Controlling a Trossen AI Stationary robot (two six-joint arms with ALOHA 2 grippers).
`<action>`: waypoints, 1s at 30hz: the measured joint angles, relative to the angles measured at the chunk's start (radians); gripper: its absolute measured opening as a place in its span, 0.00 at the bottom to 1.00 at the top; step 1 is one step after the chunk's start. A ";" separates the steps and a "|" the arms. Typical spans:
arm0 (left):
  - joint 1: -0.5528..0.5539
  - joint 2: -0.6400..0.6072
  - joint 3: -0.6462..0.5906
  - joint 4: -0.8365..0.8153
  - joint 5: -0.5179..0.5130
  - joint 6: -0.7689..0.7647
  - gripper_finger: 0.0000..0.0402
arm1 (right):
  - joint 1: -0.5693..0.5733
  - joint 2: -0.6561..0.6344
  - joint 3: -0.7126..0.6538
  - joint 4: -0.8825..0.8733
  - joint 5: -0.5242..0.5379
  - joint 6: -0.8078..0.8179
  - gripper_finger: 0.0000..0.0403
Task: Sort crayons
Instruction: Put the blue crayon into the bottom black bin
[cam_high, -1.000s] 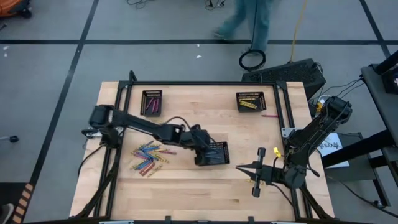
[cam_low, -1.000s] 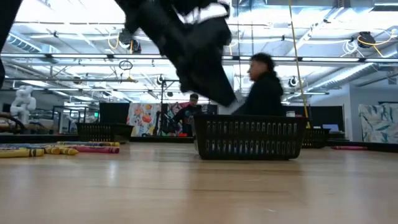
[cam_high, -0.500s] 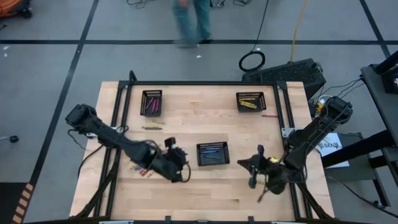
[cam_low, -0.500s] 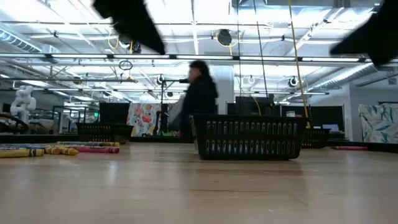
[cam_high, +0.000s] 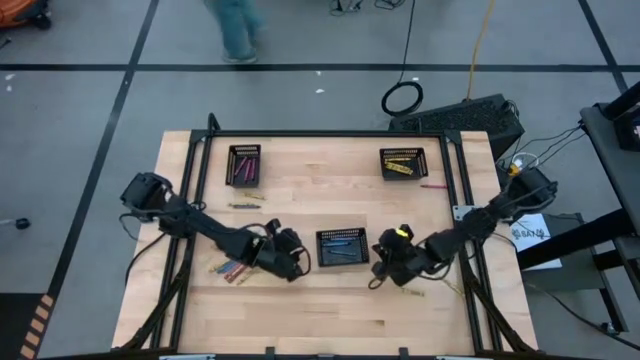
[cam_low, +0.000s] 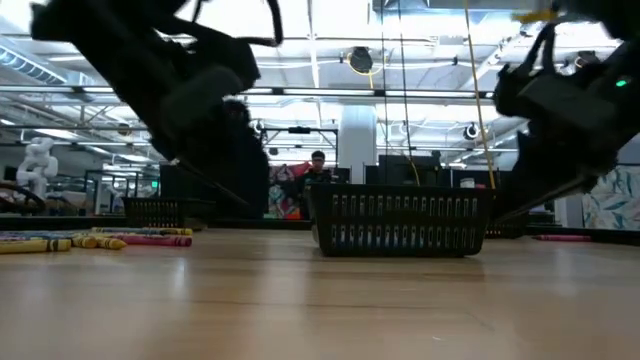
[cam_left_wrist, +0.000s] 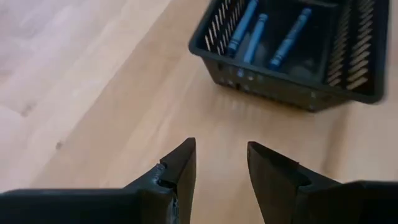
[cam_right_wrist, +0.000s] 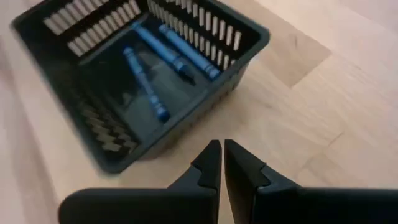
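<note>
Three blue crayons (cam_right_wrist: 163, 61) lie in mid-worktop tray (cam_high: 342, 247); left pincer (cam_left_wrist: 221, 168) open, empty, right pincer (cam_right_wrist: 221, 163) closed w/ nothing held.

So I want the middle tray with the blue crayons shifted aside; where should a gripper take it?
Probably by a long side wall of the middle tray, from above, one finger inside, one outside. Its thin upright mesh walls suit a pinch, and the blue crayons lie flat on the floor.

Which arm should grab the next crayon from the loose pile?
Left. Its open, empty left gripper sits beside the loose crayons; the shut right gripper is across the middle tray, farther off.
</note>
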 joint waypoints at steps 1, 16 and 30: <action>0.014 0.007 0.000 0.017 0.008 0.023 0.36 | -0.013 0.008 0.000 0.022 -0.015 -0.010 0.02; 0.082 0.019 0.000 0.100 0.028 0.107 0.36 | -0.128 0.026 0.001 0.243 -0.067 -0.205 0.02; 0.084 0.010 0.000 0.014 -0.046 0.106 0.36 | -0.174 0.025 0.001 0.252 -0.066 -0.235 0.02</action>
